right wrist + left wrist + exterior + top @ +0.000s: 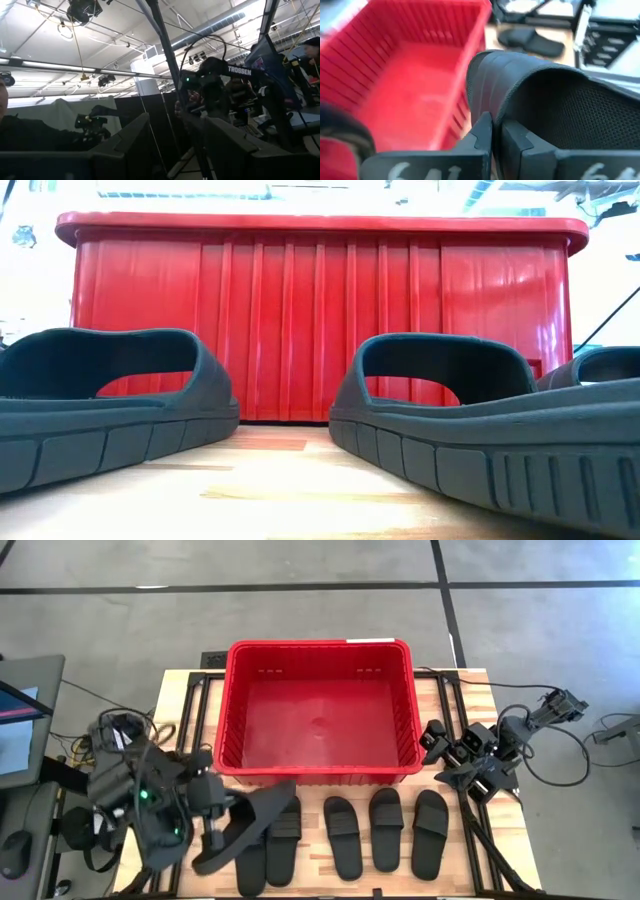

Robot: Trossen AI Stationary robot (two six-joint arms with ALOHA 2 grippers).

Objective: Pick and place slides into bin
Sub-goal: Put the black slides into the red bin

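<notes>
The red bin [318,712] stands at the table's far middle, with nothing inside it. Several black slides [385,830] lie side by side on their soles in a row along the near edge. Two of them [110,395] [470,420] fill the low view in front of the bin's wall [320,320]. My left gripper [215,835] is shut on one more slide [250,820], held slanting above the left end of the row. My right gripper [432,738] waits open beside the bin's right wall, pointing upward, with nothing between its fingers [135,142]. My left gripper pinches an edge of the slide's wide strap [496,117] between its two fingers [482,135], one on the ribbed outer face and one on the textured inner face. The slide is lifted clear of the table and points toward the bin's near wall.
Black metal frames [195,705] run along the table's left and right sides next to the bin. A monitor [25,710] and cables sit off the table's left edge. Bare wood shows between the slide row and the bin's near wall.
</notes>
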